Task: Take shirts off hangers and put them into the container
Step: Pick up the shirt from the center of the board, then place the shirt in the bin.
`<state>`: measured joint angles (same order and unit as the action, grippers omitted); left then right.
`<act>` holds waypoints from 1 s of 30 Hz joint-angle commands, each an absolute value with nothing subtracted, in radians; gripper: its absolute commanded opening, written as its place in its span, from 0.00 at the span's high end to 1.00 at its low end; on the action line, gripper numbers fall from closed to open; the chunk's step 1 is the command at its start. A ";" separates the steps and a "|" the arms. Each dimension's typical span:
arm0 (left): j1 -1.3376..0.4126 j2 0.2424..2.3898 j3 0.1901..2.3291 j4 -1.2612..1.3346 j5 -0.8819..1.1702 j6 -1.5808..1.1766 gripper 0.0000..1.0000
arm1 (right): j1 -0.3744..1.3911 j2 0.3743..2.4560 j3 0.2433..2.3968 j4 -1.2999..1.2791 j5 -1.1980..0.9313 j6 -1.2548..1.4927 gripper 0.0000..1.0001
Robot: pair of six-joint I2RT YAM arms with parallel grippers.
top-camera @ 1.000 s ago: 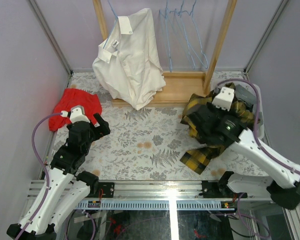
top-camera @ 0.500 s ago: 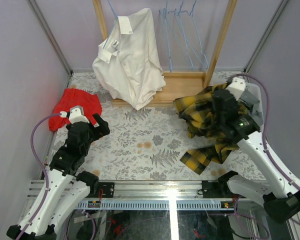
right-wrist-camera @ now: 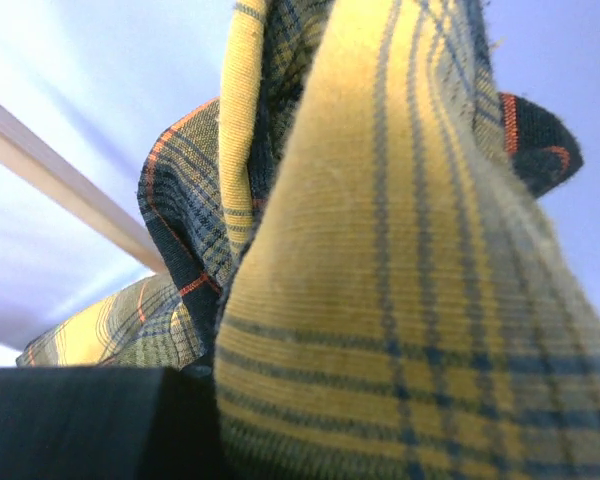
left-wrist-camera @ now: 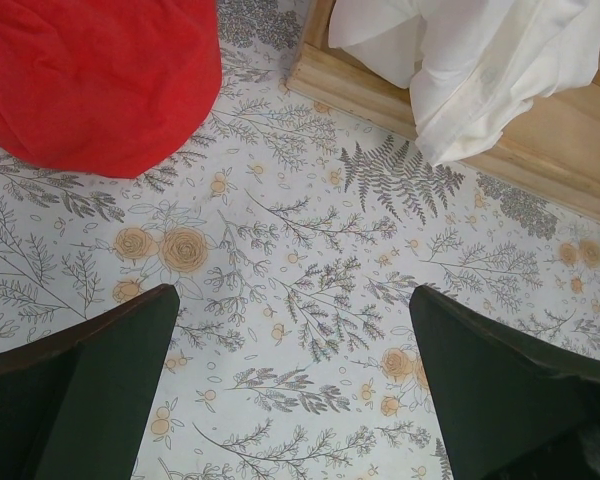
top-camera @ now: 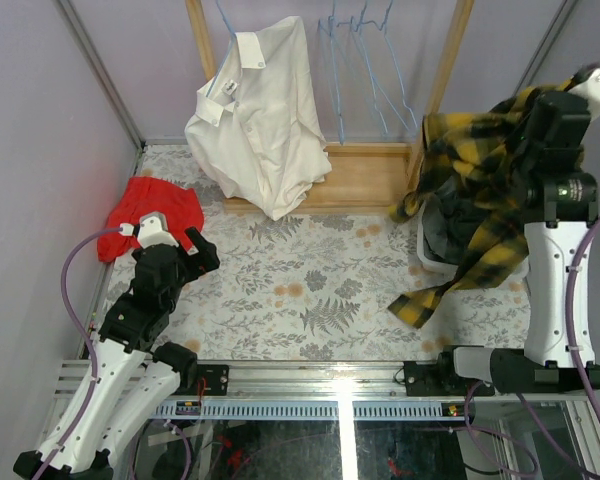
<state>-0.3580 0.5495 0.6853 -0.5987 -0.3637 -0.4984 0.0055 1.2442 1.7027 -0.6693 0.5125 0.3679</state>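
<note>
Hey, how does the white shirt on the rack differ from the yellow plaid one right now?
The white shirt is plain; the plaid shirt is yellow-and-black checked. The white shirt hangs on a hanger at the rack; the plaid shirt dangles from the right gripper above the container. Both droop in loose folds.

White links (top-camera: 550, 290); black joints (top-camera: 158, 285); lilac cables (top-camera: 68, 270); left end effector fingers (left-wrist-camera: 90, 390) dark green.
</note>
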 commanded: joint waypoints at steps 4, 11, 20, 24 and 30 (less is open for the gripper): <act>-0.354 0.534 0.676 -0.555 -0.375 -0.501 0.00 | -0.011 1.315 1.895 -0.638 0.500 0.291 1.00; -0.353 0.542 0.675 -0.550 -0.370 -0.497 0.00 | -0.015 1.269 1.486 -0.545 0.457 0.332 1.00; -0.354 0.551 0.675 -0.549 -0.361 -0.495 0.00 | -0.066 1.402 1.316 -0.541 0.304 0.357 1.00; -0.354 0.551 0.674 -0.551 -0.364 -0.495 0.00 | -0.066 1.423 1.392 -0.548 0.327 0.354 1.00; -0.353 0.554 0.674 -0.550 -0.366 -0.495 0.00 | -0.082 1.447 1.390 -0.475 0.398 0.335 0.97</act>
